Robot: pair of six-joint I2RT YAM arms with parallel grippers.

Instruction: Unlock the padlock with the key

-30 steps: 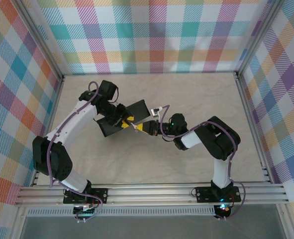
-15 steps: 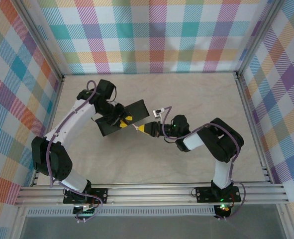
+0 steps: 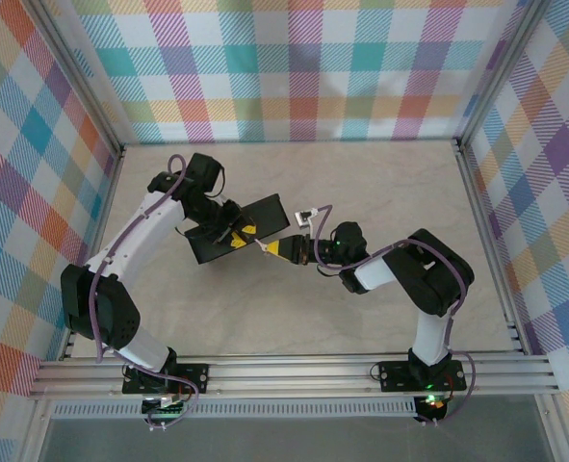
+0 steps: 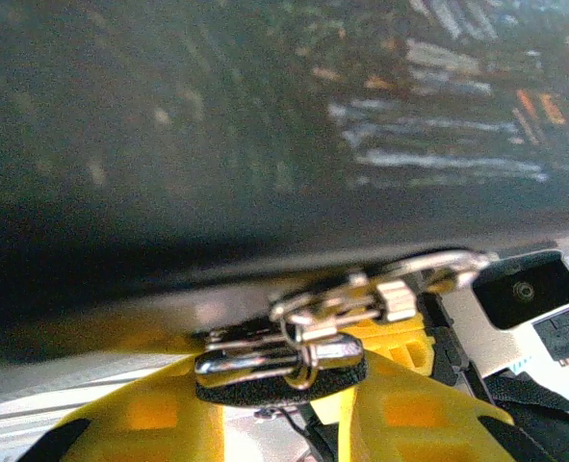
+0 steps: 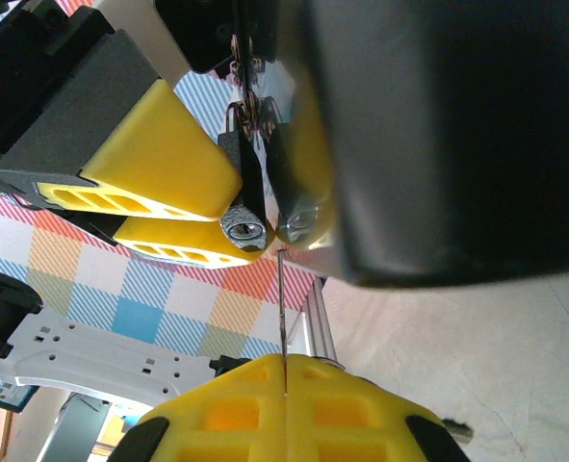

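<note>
Yellow jaws of the right gripper [image 5: 284, 364] are pinched tight on the thin silver key [image 5: 281, 298], which points up at the padlock [image 5: 245, 217]. The left gripper [image 3: 238, 232] looks closed on the padlock and holds it right beside the dark box [image 4: 217, 144]. The key tip sits just next to the little keyhole. I think it is not in yet. Pushing it in and turning it are left to do.

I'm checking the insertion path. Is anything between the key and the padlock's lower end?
Nothing visible. In the right wrist view, the key pinched in the right gripper points up at the padlock held by the left gripper, with open space between tip and lock. The dark box sits close beside them.
</note>
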